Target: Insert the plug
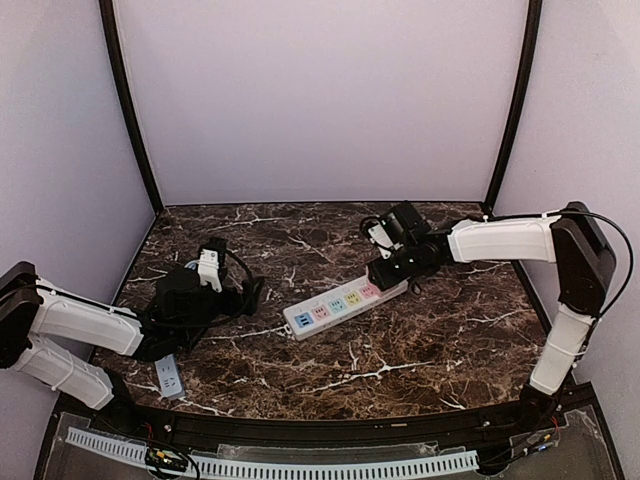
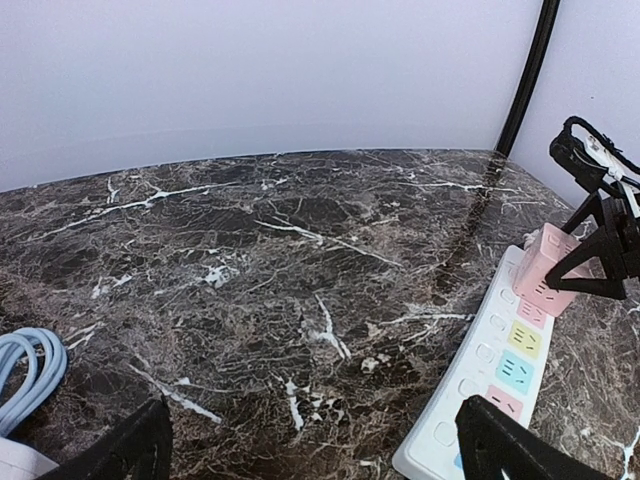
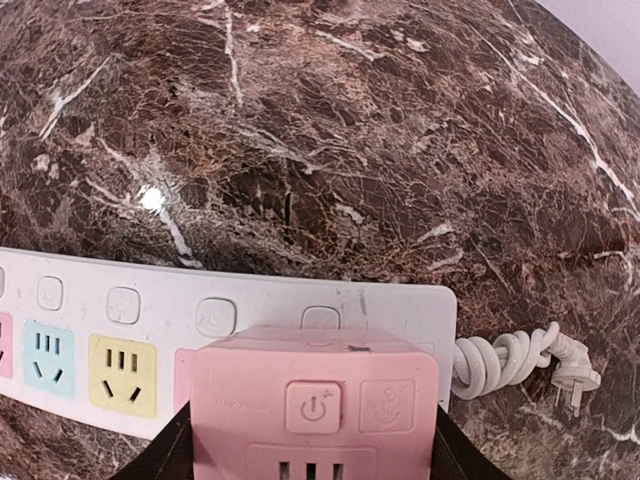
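R end effector (image 1: 388, 268) clamped on pink plug (image 3: 315, 400), which sits at right end of power strip (image 1: 335, 305), mid-counter (image 1: 400, 350); can't tell if fully seated. L end effector (image 1: 250, 297) spread wide, empty, near left, well apart from strip.

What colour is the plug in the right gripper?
The plug is pink; the right wrist view shows it best.
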`<control>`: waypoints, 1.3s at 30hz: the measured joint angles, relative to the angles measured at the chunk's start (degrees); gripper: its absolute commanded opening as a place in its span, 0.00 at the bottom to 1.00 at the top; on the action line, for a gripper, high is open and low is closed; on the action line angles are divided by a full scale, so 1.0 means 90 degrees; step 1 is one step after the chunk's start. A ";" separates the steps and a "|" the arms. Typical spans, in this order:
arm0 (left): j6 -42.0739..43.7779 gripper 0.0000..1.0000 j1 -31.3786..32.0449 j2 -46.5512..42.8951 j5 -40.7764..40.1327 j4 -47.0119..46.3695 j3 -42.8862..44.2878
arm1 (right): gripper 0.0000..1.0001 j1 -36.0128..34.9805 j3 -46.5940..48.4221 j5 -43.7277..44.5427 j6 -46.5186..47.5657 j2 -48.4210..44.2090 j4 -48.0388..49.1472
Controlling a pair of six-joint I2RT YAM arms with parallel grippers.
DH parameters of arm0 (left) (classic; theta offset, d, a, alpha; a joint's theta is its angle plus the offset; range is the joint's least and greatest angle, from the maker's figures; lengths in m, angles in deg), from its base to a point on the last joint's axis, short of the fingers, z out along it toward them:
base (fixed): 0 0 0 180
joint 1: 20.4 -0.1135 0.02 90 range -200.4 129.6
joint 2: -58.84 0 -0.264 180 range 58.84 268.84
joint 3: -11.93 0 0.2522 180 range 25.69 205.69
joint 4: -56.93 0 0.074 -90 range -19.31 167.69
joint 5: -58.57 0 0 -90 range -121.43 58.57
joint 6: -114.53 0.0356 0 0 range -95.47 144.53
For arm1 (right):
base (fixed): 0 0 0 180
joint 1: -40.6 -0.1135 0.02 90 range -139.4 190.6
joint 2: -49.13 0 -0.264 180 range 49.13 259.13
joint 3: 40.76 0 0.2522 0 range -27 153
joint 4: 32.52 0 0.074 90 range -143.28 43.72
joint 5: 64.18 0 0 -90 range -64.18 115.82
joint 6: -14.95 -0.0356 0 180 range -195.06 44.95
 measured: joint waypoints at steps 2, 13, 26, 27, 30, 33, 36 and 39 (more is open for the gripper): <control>0.0000 0.98 0.0002 0.0002 0.0015 -0.0002 0.0000 | 0.00 0.0041 0.0022 -0.0100 0.0291 0.0005 -0.0005; 0.0005 0.98 0.0002 0.0002 0.0165 -0.0005 0.0000 | 0.14 0.0459 0.0214 -0.0760 0.1639 0.0107 0.0056; 0.0005 0.98 0.0000 0.0002 0.0180 0.0000 0.0000 | 0.98 0.0544 0.0204 -0.0646 0.1792 -0.0017 -0.0323; 0.0005 0.98 0.0002 0.0002 0.0180 0.0002 0.0002 | 0.99 0.0559 0.0151 -0.0568 0.1792 -0.0083 -0.0418; 0.0002 0.99 0.0000 0.0002 0.0180 0.0070 0.0041 | 0.99 0.0573 0.0007 -0.0447 0.1804 -0.0355 -0.0612; -0.0019 0.99 0.0002 0.0000 0.0177 0.0255 0.0138 | 0.99 0.0573 -0.0114 -0.0440 0.1746 -0.0763 -0.0644; -0.0058 0.99 0.0000 -0.0046 0.0143 0.0517 0.0245 | 0.99 0.0571 -0.0233 -0.0464 0.1603 -0.1166 -0.0576; -0.0148 0.99 0.0002 -0.0236 -0.0061 0.0962 0.0350 | 0.99 0.0563 -0.0401 -0.0532 0.1389 -0.1474 -0.0418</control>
